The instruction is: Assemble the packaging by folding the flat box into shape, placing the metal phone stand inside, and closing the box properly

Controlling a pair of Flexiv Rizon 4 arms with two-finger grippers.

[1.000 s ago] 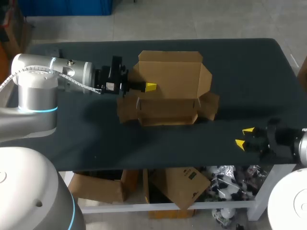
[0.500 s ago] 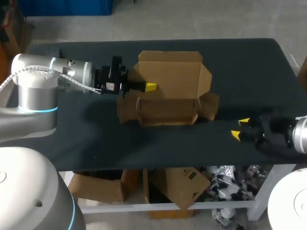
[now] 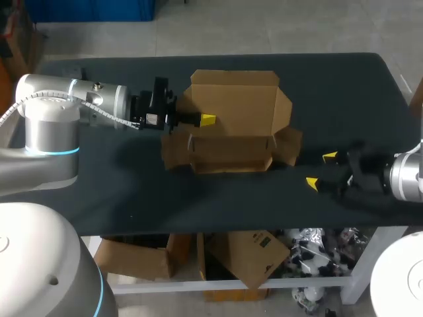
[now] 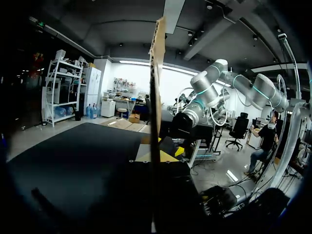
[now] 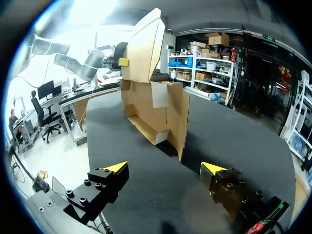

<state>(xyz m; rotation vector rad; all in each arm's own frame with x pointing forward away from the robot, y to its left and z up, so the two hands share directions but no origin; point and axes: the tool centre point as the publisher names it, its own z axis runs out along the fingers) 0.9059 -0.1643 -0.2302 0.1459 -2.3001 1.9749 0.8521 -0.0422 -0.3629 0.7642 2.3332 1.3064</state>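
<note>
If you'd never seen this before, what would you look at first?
Probably the brown cardboard box, half folded in the middle of the dark table with its lid flap up. Next come the bright yellow tips: the left end effector pinches the box's left side, and the right end effector is open and empty near the table's front right, pointing at the box.

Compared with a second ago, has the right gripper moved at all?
Yes. In the head view the right gripper has moved in from the right end of the table toward the box, which has stayed put.
</note>
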